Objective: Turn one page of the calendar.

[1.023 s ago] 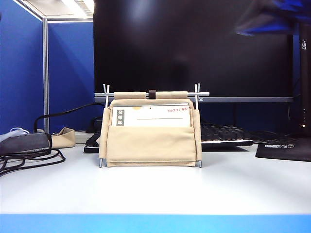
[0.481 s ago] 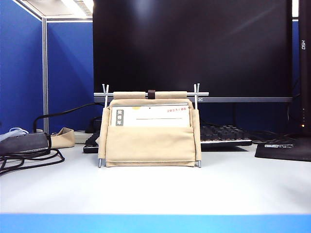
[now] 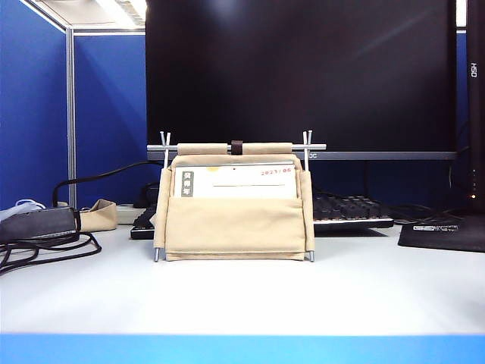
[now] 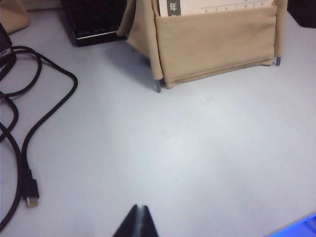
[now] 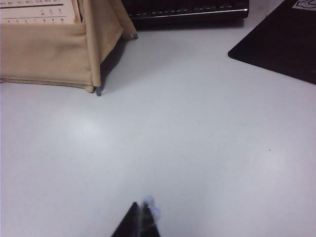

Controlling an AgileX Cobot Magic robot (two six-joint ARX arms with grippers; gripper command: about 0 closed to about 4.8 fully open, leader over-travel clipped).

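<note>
white table (image 3: 242, 296) under calendar (image 3: 235, 224), keyboard (image 3: 352, 212), cables (image 3: 45, 246)

Desk (image 3: 242, 296): pale grey-white top, bright blue front edge.
Monitor (image 3: 303, 76): large, dark, switched off, standing at the back.
Keyboard (image 3: 348, 212): black, lying under the monitor.
Partitions (image 3: 34, 114): deep blue panels with a silver post, on the left.
Cables (image 3: 45, 243): black loops lying at the desk's left.
Mat (image 3: 447, 231): black, far right.
Light (image 3: 121, 9): ceiling strip, upper left.

Probably an office: monitor (image 3: 303, 72), keyboard (image 3: 345, 211), partitions (image 3: 34, 114).
</note>
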